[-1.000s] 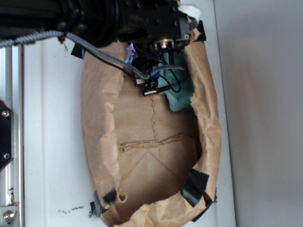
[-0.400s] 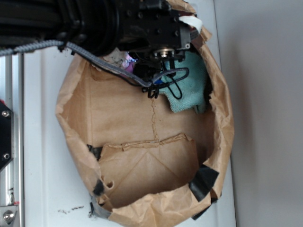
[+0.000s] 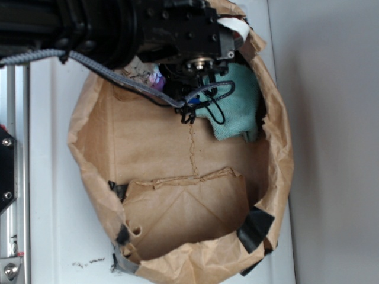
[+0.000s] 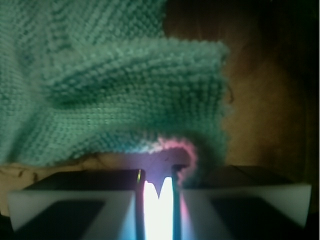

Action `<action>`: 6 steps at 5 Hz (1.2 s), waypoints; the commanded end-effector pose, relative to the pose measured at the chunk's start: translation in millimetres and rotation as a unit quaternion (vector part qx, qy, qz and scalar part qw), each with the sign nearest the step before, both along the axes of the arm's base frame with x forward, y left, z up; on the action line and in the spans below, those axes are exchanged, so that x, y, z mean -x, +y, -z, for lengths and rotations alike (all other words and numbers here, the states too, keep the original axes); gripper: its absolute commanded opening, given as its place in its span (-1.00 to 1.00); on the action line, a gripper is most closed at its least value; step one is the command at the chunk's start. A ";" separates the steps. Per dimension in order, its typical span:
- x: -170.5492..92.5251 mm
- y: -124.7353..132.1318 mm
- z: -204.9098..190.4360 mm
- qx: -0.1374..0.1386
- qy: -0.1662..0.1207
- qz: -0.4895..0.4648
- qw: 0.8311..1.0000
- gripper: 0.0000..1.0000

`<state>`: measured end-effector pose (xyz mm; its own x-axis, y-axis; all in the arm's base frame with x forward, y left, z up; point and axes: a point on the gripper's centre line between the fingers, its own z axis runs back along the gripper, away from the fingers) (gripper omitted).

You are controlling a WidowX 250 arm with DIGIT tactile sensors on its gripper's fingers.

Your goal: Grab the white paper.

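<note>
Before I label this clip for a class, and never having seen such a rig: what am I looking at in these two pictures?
The exterior view looks down on a black robot arm reaching into a brown paper bag taped with black tape to a white surface. A teal cloth lies inside, at the arm's tip. A pale crumpled bit beside the arm may be the white paper, mostly hidden. The wrist view comes from a camera on the arm itself: its gripper shows along the bottom edge, fingers nearly together, glare between them, the cloth bunched just ahead. Whether it holds anything I cannot tell.
</note>
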<state>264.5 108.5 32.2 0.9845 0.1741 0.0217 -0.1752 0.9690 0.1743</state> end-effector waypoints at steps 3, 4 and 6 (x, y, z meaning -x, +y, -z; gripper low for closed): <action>33.1 16.3 -96.4 0.072 -0.054 -0.017 0.996 -1.00; 40.6 18.7 -86.2 0.069 -0.015 -0.015 0.997 1.00; 49.2 21.8 -47.8 0.044 0.034 -0.014 0.998 1.00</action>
